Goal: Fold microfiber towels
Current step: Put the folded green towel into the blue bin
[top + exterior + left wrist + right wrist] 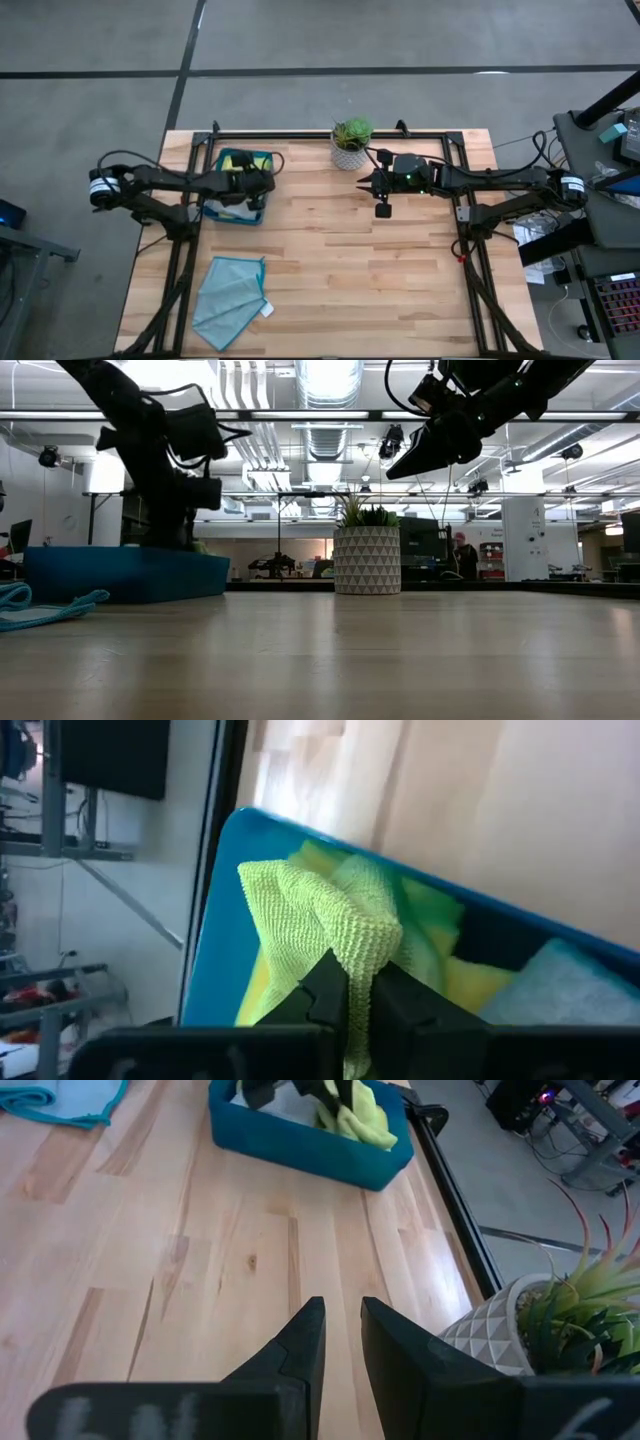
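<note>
Cataloguing the cloth stock: a lime green towel (330,925) is pinched at a bunched fold by the left tool (358,1005), whose fingers are closed on the fabric inside the blue tray (222,210) at the table's (340,270) far left. Beneath and beside it in the tray, a yellow towel (470,982) and a pale grey towel (565,985) are seen, crumpled together. A light teal towel (230,300) with a white tag is laid loosely spread on the table near its front left corner, well apart from the tray.

Handling, as judged: each towel is taken to be very light, soft and wholly limp, with no stiffness to hold a shape; the looped pile is expected to grip well and not slip between the fingers. Nothing fragile is involved. A pinch at a raised fold, as is held now, is suited for lifting the cloth clear, though it is likely to hang in a bunch and may drag a neighbour along. For folding, hold is better taken at a corner or hemmed edge once the cloth is flat.

The right tool (340,1345) is held above bare table just beside the potted plant (351,143), fingers nearly closed with a narrow gap, nothing between them.
</note>
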